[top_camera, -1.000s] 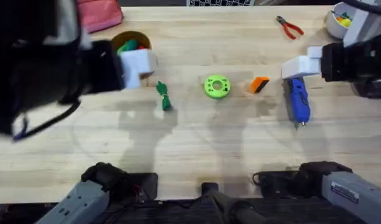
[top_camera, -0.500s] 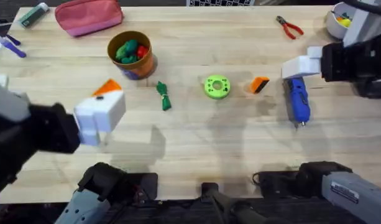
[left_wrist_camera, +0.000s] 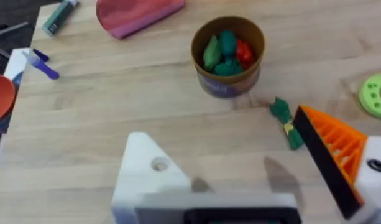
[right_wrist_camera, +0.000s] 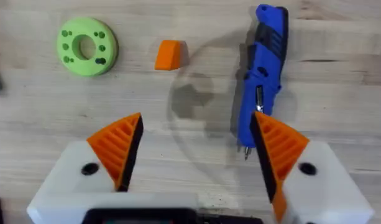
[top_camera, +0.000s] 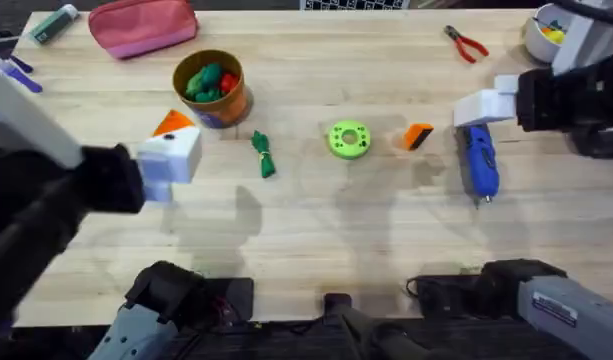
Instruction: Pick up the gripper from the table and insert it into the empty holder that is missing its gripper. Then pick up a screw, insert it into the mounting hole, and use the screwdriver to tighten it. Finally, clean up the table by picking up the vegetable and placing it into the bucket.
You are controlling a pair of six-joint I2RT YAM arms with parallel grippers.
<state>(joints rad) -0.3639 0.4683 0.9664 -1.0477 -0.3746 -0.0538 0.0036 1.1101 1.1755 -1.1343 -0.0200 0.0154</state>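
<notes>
The orange gripper piece [top_camera: 418, 136] [right_wrist_camera: 168, 55] lies on the table between the lime ring and the blue screwdriver [top_camera: 479, 160] [right_wrist_camera: 265, 62]. My left gripper [top_camera: 175, 145] [left_wrist_camera: 221, 127] hangs open over the table left of the dark-green vegetable [top_camera: 263, 155] [left_wrist_camera: 286, 121]. One of its fingers is a bare white holder [left_wrist_camera: 146, 171]; the other carries an orange pad. The orange-brown bucket [top_camera: 211, 88] [left_wrist_camera: 227, 53] holds toy vegetables. My right gripper [top_camera: 483, 108] [right_wrist_camera: 196, 121] is open above the screwdriver's far end, both pads in place. The screw is out of view.
A lime-green ring disc [top_camera: 349, 139] sits mid-table. Red-handled pliers [top_camera: 466, 43] and a white bowl [top_camera: 544, 32] are at the back right. A pink pouch [top_camera: 146, 25] lies at the back left. The left arm shows large and dark over the left edge.
The left arm swung away from the bucket toward the near left, then rose slightly back toward it. The right arm and the table objects have stayed put.
</notes>
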